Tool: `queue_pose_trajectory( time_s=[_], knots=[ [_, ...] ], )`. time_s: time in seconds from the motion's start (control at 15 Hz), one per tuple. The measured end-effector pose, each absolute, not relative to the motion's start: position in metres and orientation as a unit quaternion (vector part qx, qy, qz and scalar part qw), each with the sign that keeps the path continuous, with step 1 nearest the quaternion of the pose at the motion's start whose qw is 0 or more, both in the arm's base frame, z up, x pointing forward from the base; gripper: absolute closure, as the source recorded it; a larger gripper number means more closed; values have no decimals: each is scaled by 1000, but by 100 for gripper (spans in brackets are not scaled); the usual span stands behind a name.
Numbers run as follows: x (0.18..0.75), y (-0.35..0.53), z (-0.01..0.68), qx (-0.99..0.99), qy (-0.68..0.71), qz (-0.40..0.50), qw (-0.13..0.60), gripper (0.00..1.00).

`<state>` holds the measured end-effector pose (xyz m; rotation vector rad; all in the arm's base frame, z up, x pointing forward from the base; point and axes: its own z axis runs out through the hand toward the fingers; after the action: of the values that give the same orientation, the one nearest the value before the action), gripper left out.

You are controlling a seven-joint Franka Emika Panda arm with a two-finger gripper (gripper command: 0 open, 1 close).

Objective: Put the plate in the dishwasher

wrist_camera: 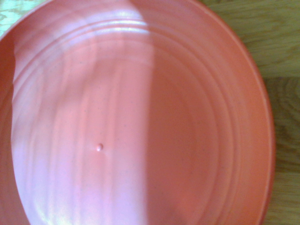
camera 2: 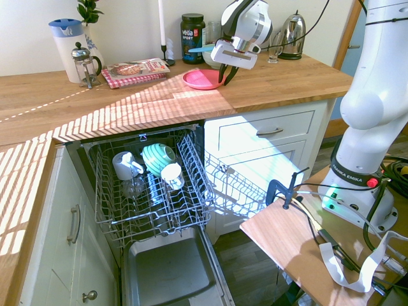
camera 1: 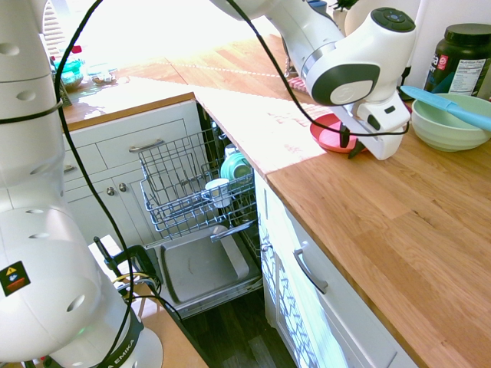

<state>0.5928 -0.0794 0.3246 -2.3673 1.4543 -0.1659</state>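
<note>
The coral-pink plate (camera 1: 328,132) (camera 2: 201,79) lies flat on the wooden counter, above and to one side of the open dishwasher (camera 2: 153,191) (camera 1: 180,184). My gripper (camera 1: 349,144) (camera 2: 225,76) is down at the plate's rim on the side nearest the green bowl, right against that edge. In the wrist view the plate (wrist_camera: 140,117) fills almost the whole picture, with a strip of counter wood beside it. The dishwasher's upper rack is pulled out over the lowered grey door (camera 2: 172,274).
A pale green bowl (camera 1: 449,123) with a blue spatula stands just behind the gripper, next to a black tub (camera 1: 462,57). A teal dish (camera 2: 157,156) and white cups sit in the rack. A kettle (camera 2: 292,27), French press (camera 2: 86,64) and magazine (camera 2: 137,69) stand on the counter.
</note>
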Motion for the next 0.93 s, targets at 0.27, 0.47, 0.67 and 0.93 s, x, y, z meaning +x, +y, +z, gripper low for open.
queue_pose_trajectory(
  time_s=[0.27,0.47,0.67,0.93],
  knots=[
    [596,-71,325,-825,526,-74,193,100],
    [596,-77,329,-815,526,-110,215,100],
    [617,-97,386,-847,460,-166,208,100],
    [626,-59,559,-903,353,-206,131,100]
  ],
)
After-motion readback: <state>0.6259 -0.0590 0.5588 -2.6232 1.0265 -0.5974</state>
